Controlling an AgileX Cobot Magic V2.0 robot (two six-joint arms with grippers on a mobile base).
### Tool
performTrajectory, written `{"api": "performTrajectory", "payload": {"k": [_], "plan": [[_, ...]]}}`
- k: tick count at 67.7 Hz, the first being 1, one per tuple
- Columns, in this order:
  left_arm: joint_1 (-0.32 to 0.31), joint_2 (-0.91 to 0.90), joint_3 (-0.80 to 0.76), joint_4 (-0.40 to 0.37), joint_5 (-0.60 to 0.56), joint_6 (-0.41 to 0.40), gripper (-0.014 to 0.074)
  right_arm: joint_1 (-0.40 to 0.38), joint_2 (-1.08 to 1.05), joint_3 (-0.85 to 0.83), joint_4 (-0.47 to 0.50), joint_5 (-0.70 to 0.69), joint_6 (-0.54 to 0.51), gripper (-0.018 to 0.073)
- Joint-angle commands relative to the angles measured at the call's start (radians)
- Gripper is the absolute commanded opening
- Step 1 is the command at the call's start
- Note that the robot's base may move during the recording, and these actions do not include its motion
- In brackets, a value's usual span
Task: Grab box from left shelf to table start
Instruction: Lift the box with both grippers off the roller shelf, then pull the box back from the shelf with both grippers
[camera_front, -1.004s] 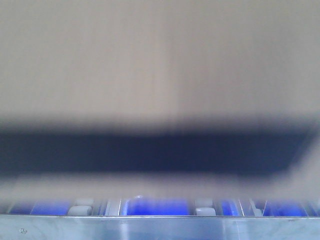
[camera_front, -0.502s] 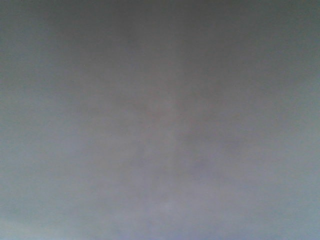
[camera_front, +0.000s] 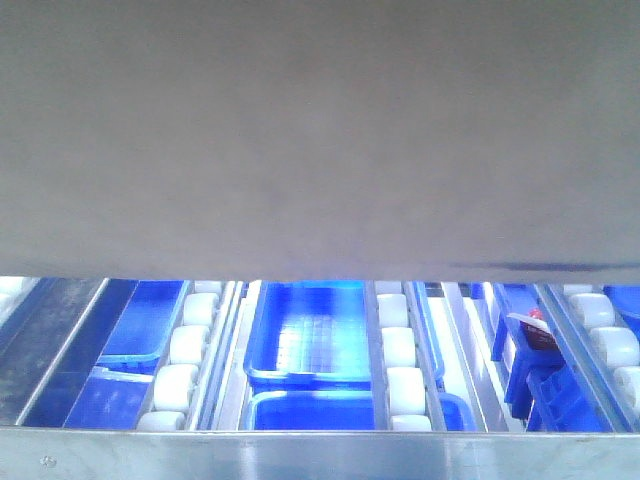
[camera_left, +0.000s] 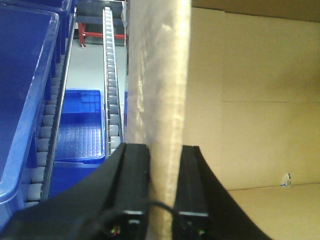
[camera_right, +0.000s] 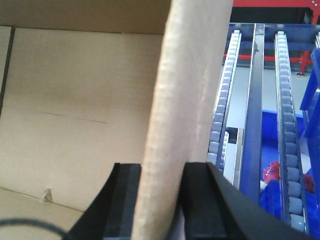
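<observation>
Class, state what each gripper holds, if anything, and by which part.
Both hold the cardboard box. The left gripper clamps one side wall, and the right gripper clamps the opposite wall, each with one finger inside and one outside.

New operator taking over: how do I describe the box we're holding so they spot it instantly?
Start at the roller shelf with its blue bins; the box fills the front view above them. The left gripper and right gripper each pinch one of its walls. It is the only tan cardboard thing among blue plastic and metal.
</observation>
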Motion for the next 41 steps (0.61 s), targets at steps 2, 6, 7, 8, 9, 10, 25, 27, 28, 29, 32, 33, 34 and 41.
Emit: {"api": "performTrajectory", "payload": {"k": [2,6,7,8,9,10,25,27,28,29,32,33,34,41], "plan": [[-0.006,0.011,-0.032,-0.008,-0.091,-0.019,-0.0093,-0.003,0.015,-0.030,-0.032,-0.109,-0.022,0.0059],[-0.006,0.011,-0.032,-0.008,-0.091,-0.019,-0.0093,-0.003,0.015,-0.030,-0.028,-0.109,-0.022,0.0059],[-0.006,0.011,-0.032,-0.008,-0.093,-0.019,-0.0093,-0.003,0.015,-0.030,-0.027,-0.109,-0.022,0.0059],[-0.006,0.011,-0.032,-0.008,-0.093,-0.019,-0.0093,-0.003,0.015,-0.030,-0.027,-0.110,-0.022,0.0059],[-0.006,0.011,-0.032,-0.008,-0.093,-0.019,-0.0093,-0.003,0.015,-0.030,-0.027,-0.110,-0.022,0.0059],[-0.006,0.011,-0.032,-0.008,-0.095,-0.019,-0.0093,-0.003,0.015,-0.030,-0.027,-0.112,-0.022,0.0059],[-0.006,0.011,-0.032,-0.016,-0.094,-0.019,-0.0093,-0.003,0.015,-0.030,-0.027,-0.119,-0.022,0.0059],[-0.006,0.011,-0.032,-0.016,-0.094,-0.019,-0.0093,-0.003,0.015,-0.030,-0.027,-0.118,-0.022,0.0059],[-0.006,0.011,-0.032,-0.016,-0.092,-0.019,-0.0093,-0.003,0.015,-0.030,-0.027,-0.118,-0.022,0.0059],[-0.006,0.011,-0.032,-0.016,-0.090,-0.019,-0.0093,-0.003,0.015,-0.030,-0.027,-0.118,-0.022,0.0059],[-0.006,0.011,-0.032,-0.016,-0.086,-0.019,-0.0093,-0.003,0.015,-0.030,-0.027,-0.113,-0.022,0.0059],[-0.006,0.011,-0.032,-0.016,-0.086,-0.019,-0.0093,-0.003,0.015,-0.030,-0.027,-0.113,-0.022,0.0059],[-0.006,0.011,-0.032,-0.016,-0.085,-0.019,-0.0093,-0.003,0.015,-0.030,-0.027,-0.113,-0.022,0.0059],[-0.006,0.011,-0.032,-0.016,-0.085,-0.019,-0.0093,-0.003,0.015,-0.030,-0.027,-0.113,-0.022,0.0059]]}}
